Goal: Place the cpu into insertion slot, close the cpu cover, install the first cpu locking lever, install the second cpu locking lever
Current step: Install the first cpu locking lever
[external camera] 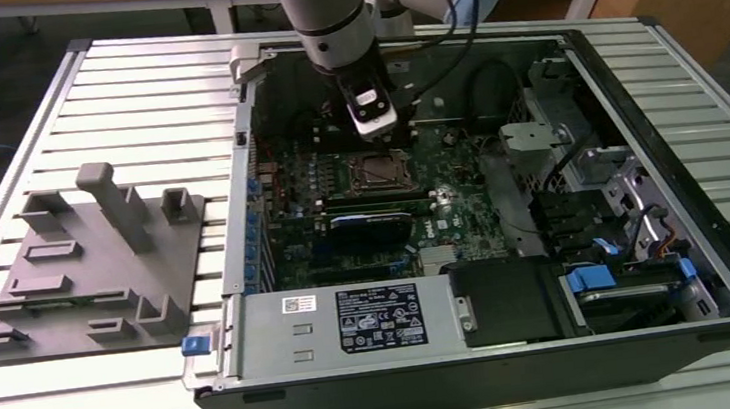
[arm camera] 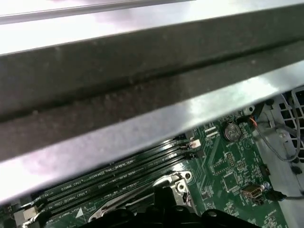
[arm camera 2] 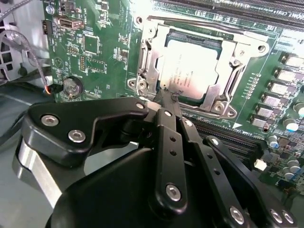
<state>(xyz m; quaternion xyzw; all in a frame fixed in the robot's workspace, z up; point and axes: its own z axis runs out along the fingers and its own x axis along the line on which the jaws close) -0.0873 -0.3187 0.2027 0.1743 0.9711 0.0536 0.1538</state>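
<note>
The cpu (arm camera 2: pixel 190 66) lies flat in the insertion slot (external camera: pixel 380 170) on the green motherboard (arm camera 2: pixel 95 47). The silvery cpu cover (arm camera 2: pixel 231 57) rests down around it, with the chip's top showing through its window. A thin wire lever (arm camera 2: pixel 199 26) runs along one side of the socket. My gripper (arm camera 2: pixel 166 102) is shut, and its black fingertips (arm camera 2: pixel 164 111) touch the socket frame's edge. I cannot tell whether they pinch anything. In the exterior view the gripper (external camera: pixel 376 128) hangs just above the socket, inside the open case. Its tips (arm camera: pixel 164 194) also show in the first wrist view.
Long black memory slots (arm camera 2: pixel 228 137) flank the socket. The case's metal wall (arm camera: pixel 142 95) runs close to the wrist. A power supply (external camera: pixel 343 322) and a drive bay (external camera: pixel 614 281) fill the case's near side. A grey fixture plate (external camera: pixel 89 261) sits at the exterior view's left.
</note>
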